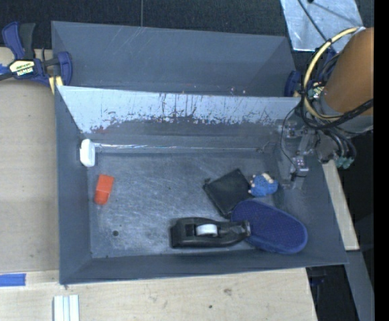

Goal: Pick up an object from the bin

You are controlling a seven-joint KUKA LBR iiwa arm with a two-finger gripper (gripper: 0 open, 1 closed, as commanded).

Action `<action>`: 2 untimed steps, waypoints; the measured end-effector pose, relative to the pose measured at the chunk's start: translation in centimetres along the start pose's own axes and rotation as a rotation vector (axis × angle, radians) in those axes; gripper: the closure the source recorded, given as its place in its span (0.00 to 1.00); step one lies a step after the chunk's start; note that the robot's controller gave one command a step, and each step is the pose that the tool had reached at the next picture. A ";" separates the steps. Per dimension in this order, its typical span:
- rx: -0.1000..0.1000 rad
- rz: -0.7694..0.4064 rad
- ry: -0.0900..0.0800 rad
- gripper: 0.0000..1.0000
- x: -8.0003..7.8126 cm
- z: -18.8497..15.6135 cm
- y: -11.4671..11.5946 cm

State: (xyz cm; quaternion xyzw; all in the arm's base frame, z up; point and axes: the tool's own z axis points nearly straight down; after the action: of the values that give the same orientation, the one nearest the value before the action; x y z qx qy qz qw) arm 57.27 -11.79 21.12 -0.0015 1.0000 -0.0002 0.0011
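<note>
Low at the three o'clock side of the grey metal bin hangs the gripper; whether it is open or closed cannot be told, and I see nothing in its hold. A small blue-and-white lumpy thing lies near, at the jaws' eight o'clock, outside them. Its short long axis runs roughly seven to one, pale end toward one. It touches a flat black square pad at its nine o'clock, and a dark blue oval pad lies just at its six.

The grey metal bin is seen scuffed, scratched and matt. A glossy black plastic tape dispenser is seen beside a matt cloth-like dark-blue oval pad.
</note>
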 end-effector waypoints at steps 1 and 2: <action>-0.001 -0.184 0.005 0.00 0.4 14.4 0.1; 0.000 -0.184 -0.001 1.00 0.2 14.0 0.1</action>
State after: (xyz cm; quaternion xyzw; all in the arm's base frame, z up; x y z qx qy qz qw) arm 57.09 -11.71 7.07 -0.0936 0.9956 -0.0005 0.0016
